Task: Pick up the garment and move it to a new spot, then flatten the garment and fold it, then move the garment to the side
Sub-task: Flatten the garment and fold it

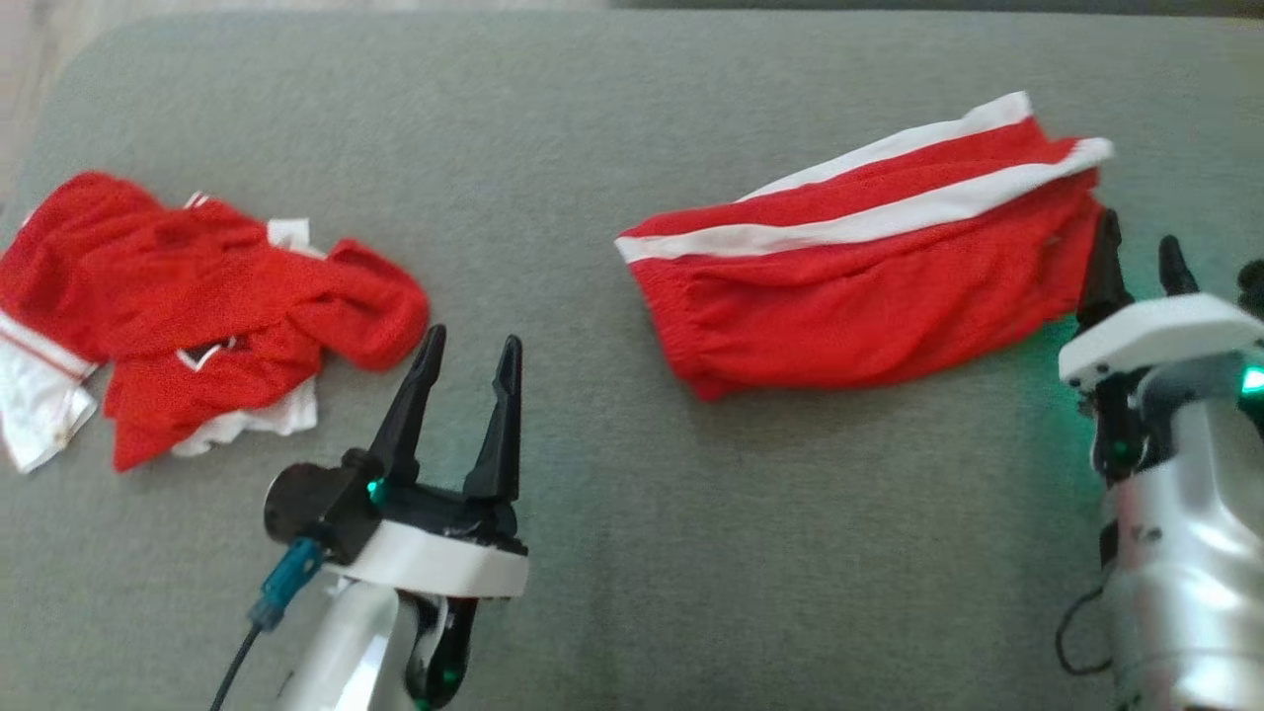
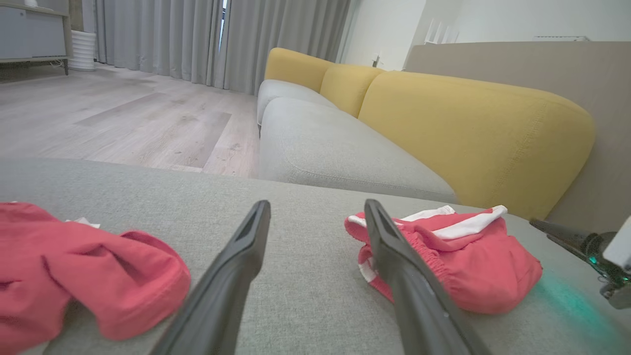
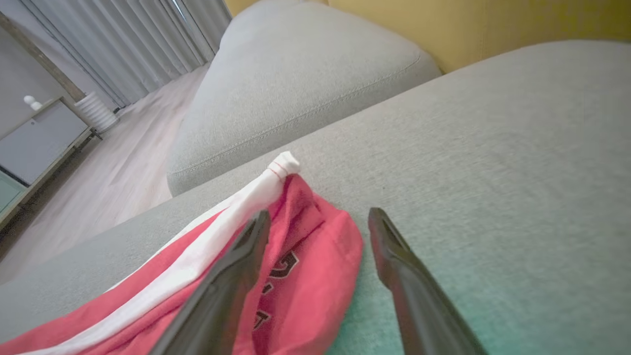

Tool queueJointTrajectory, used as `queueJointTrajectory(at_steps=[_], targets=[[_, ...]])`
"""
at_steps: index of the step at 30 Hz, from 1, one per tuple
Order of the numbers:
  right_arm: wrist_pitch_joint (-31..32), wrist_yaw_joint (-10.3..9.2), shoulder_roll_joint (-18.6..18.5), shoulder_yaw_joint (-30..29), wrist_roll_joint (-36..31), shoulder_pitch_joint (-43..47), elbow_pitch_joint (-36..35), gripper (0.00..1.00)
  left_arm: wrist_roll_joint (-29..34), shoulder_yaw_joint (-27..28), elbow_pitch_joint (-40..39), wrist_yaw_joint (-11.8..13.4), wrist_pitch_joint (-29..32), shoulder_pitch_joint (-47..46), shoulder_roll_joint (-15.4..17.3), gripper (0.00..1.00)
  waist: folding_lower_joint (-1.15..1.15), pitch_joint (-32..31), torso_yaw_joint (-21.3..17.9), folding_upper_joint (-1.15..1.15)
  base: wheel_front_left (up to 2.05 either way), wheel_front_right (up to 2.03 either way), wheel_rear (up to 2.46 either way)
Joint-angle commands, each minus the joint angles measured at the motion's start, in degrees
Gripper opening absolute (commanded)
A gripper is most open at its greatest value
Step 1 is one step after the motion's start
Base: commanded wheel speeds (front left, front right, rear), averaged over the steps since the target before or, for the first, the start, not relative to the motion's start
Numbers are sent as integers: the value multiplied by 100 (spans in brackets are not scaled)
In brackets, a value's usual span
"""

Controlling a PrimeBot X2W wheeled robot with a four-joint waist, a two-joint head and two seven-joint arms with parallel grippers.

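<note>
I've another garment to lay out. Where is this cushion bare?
Bare on the grey cushion: the middle strip between the crumpled red garment and the folded red shorts, the far band beyond both, and the near patch between the left gripper and right gripper. Crowded: the left and right edges.

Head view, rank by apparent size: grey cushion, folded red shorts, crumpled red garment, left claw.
1. grey cushion
2. folded red shorts and crumpled red garment: they look alike, so no ranking between them
3. left claw: smallest, even though it is nearer the camera
</note>
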Motion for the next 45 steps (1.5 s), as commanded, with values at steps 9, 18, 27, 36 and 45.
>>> queueJointTrajectory(at_steps=[9, 18, 27, 36, 45], targets=[[61, -11, -73, -1157, -1362, -1017, 800, 100, -166, -254, -92, -15, -29, -377, 10, 100, -1, 453, 563, 0, 0, 0, 0], [269, -11, -34, -2415, -3116, -1313, 936, 100, -312, -358, -136, 41, -29, -423, 10, 100, -1, 553, 709, 0, 0, 0, 0], [-56, -11, -12, -2253, -2989, -1710, 1982, 100, -386, -385, -129, 81, -29, -489, 10, 100, -1, 626, 700, 0, 0, 0, 0], [-617, -11, -11, -2257, -2994, -1739, 2231, 0, -343, -348, -49, 95, -29, -460, 9, 100, -1, 476, 530, 0, 0, 0, 0], [-899, -11, -11, -2725, -2836, -1430, 1957, 0, -302, -278, -5, 96, -29, -289, 9, 100, -1, 75, 279, 0, 0, 0, 0]])
